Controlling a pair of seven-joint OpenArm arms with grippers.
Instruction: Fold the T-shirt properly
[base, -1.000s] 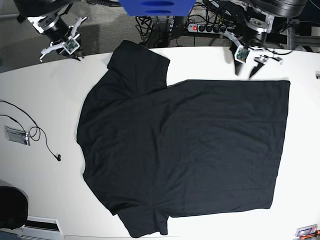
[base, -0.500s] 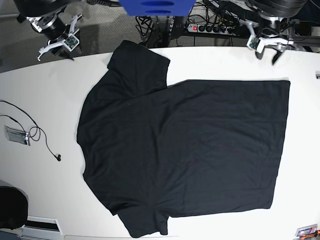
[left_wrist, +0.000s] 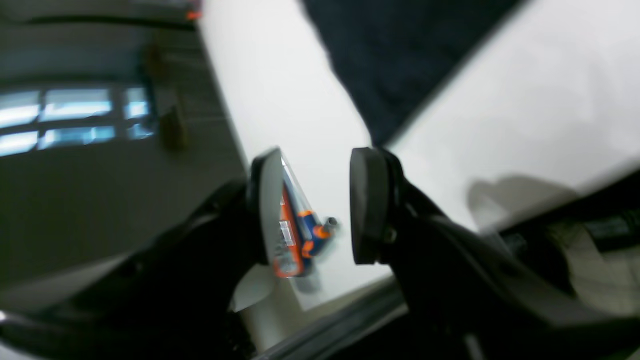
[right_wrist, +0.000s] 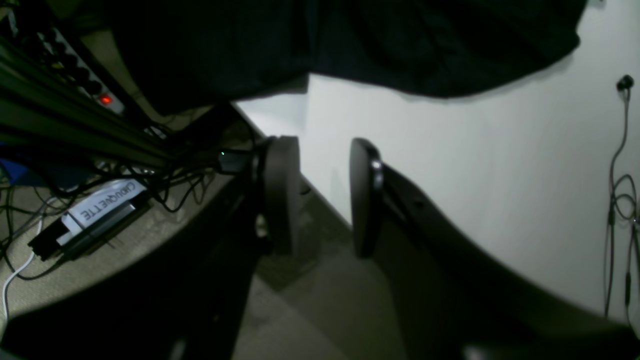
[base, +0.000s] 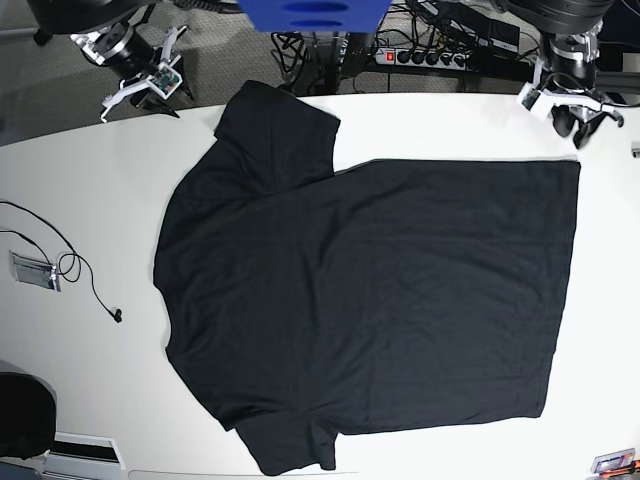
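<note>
The black T-shirt (base: 370, 300) lies spread flat on the white table (base: 90, 190), with the sleeves at the left and the hem at the right. My left gripper (base: 574, 120) hovers over the table's back edge, just behind the shirt's far right corner. In the left wrist view the left gripper (left_wrist: 315, 210) is open and empty, and the shirt's corner (left_wrist: 400, 60) lies ahead of it. My right gripper (base: 138, 105) hangs off the back left edge, left of the upper sleeve. In the right wrist view the right gripper (right_wrist: 322, 195) is open and empty, with the shirt (right_wrist: 400, 45) ahead of it.
A thin black cable (base: 90, 285) and a small grey plate (base: 30, 270) lie at the table's left. An orange-and-blue item (base: 612, 462) sits at the front right corner. A power strip (base: 420, 57) and tangled cables lie behind the table. A blue object (base: 310, 15) hangs over the back.
My left gripper has swung right along the back edge to the shirt's far right corner. My right gripper has shifted a little to the right. The shirt has not moved.
</note>
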